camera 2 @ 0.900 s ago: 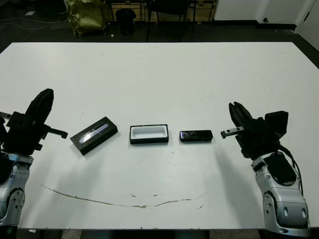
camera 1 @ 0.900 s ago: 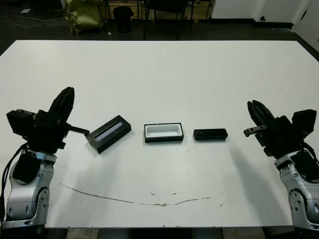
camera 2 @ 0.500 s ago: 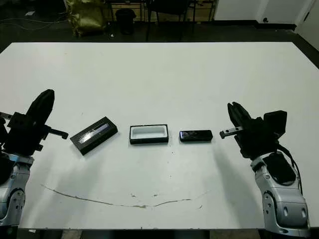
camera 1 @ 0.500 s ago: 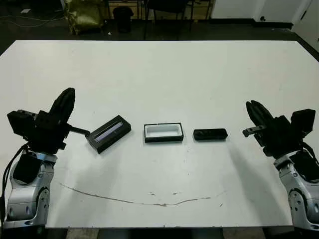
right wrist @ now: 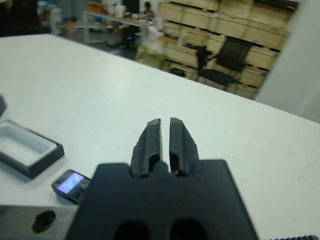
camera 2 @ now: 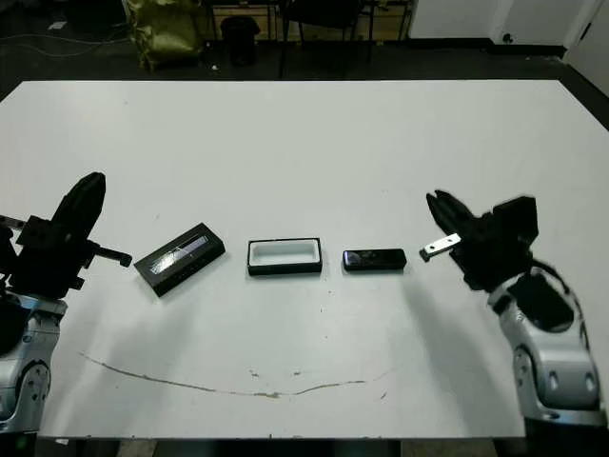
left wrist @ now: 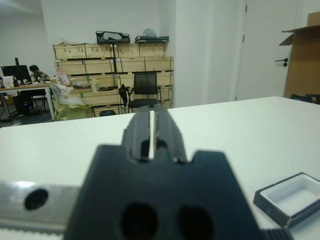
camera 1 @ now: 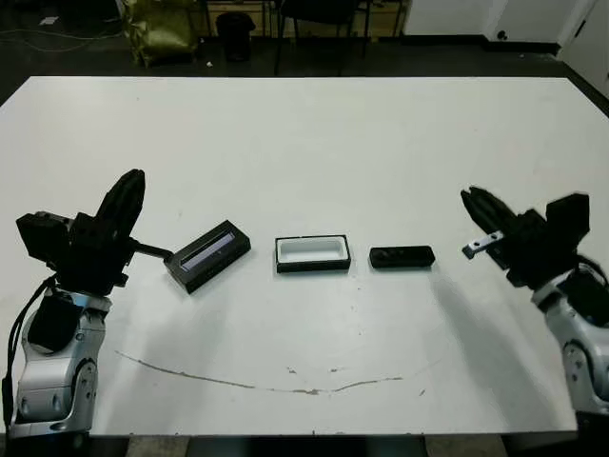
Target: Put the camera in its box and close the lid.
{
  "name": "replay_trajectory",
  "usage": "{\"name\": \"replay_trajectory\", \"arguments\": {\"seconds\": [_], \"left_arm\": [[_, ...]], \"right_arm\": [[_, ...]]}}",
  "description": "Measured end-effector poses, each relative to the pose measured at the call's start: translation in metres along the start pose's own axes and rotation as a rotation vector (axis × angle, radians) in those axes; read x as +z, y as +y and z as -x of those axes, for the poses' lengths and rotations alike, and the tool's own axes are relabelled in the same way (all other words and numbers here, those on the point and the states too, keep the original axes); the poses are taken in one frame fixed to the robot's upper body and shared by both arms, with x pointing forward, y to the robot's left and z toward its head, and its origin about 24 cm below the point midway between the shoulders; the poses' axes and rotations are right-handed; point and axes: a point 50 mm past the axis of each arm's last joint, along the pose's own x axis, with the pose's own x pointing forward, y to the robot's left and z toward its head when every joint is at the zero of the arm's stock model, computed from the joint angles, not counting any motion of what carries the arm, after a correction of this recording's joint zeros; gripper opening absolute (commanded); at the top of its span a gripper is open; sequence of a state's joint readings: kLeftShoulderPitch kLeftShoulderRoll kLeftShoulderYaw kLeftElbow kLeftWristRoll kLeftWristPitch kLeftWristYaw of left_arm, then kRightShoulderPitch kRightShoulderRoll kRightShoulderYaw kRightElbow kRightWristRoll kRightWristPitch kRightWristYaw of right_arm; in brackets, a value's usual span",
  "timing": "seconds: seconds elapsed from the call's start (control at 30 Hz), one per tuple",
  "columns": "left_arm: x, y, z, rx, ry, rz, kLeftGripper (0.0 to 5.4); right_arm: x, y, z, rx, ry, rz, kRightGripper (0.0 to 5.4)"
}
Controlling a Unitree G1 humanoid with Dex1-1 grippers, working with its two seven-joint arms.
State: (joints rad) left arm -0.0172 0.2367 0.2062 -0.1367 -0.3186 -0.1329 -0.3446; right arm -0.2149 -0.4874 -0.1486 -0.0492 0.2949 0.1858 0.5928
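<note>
While both grippers hold their fingers nearly together on nothing, the right gripper [camera 2: 440, 208] should spread them, then straddle the small matte-black camera bar [camera 2: 374, 259] across its narrow width; it lies at 3 o'clock of the white-lined black box tray [camera 2: 284, 256].

The table [camera 1: 304, 143] is overlooked by both head eyes, while the box [left wrist: 292, 197] is shared by each wrist view.
</note>
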Motion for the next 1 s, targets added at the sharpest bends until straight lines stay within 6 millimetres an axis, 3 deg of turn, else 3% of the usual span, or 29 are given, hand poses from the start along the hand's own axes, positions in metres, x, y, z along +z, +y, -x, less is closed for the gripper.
{"name": "replay_trajectory", "arguments": {"seconds": [0.23,0.4,0.57,0.63,0.73,1.0], "left_arm": [[0.000,0.000,0.001,0.003,0.003,-0.002,0.02],[-0.001,0.000,0.002,0.000,0.009,0.003,0.00],[-0.001,-0.001,0.002,-0.005,0.016,0.001,0.00],[-0.001,-0.001,0.002,-0.006,0.018,0.000,0.00],[-0.001,-0.001,0.002,-0.006,0.018,0.001,0.00],[-0.001,0.000,0.003,-0.008,0.020,0.002,0.00]], "right_arm": [[0.004,-0.024,-0.011,0.175,0.066,0.087,0.00],[0.002,-0.035,-0.016,0.289,0.149,0.132,0.59],[-0.002,-0.041,-0.021,0.392,0.190,0.138,0.76],[-0.006,-0.041,-0.023,0.424,0.220,0.130,0.65],[-0.006,-0.041,-0.026,0.470,0.246,0.134,0.01],[-0.002,-0.039,-0.035,0.538,0.303,0.220,0.01]]}}
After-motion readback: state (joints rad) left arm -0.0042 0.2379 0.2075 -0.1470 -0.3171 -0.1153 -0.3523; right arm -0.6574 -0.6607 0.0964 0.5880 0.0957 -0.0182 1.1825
